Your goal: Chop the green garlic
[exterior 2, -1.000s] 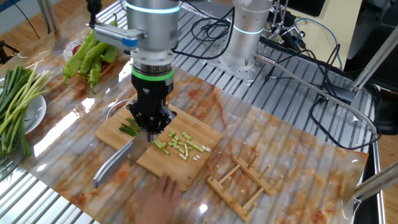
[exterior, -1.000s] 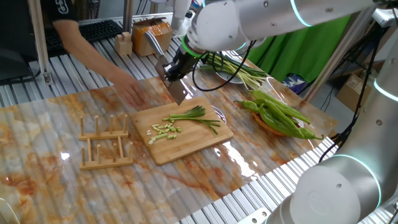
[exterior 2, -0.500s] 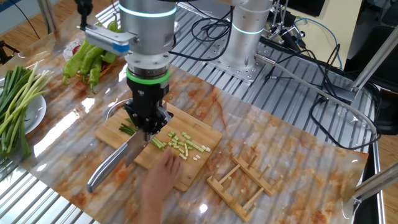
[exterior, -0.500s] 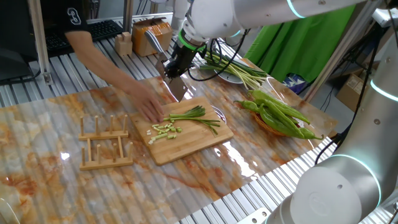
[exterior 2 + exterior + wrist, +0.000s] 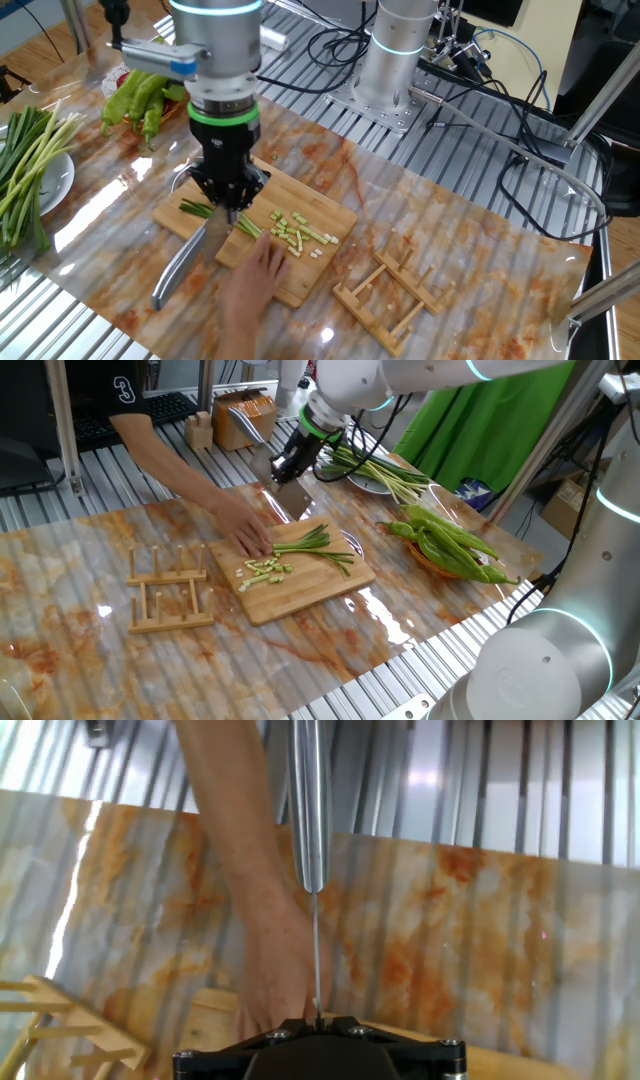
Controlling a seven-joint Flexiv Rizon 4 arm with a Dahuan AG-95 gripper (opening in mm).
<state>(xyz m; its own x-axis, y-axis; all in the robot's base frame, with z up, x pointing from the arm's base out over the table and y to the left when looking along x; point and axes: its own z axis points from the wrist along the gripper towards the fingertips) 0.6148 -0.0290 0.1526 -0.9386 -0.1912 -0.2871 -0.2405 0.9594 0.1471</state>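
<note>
The green garlic lies on the wooden cutting board (image 5: 310, 585): uncut stalks (image 5: 312, 546) and short cut bits (image 5: 264, 570). In the other fixed view the stalks (image 5: 194, 208) lie left of the bits (image 5: 297, 232). My gripper (image 5: 293, 461) is shut on a steel knife (image 5: 290, 500) and holds it above the board's back edge, clear of the garlic. The other fixed view shows my gripper (image 5: 229, 192) with the knife's handle (image 5: 178, 272) sticking out over the table. In the hand view my gripper (image 5: 317, 1020) holds the knife (image 5: 309, 810) edge-on.
A person's hand (image 5: 245, 536) rests on the board beside the cut bits, under the knife (image 5: 275, 960). Green peppers (image 5: 450, 545) lie at the right. A plate of long stalks (image 5: 378, 472) stands behind. A wooden rack (image 5: 170, 590) sits left of the board.
My gripper has barely moved the knife. The person's hand has reached in onto the board next to the cut bits.
</note>
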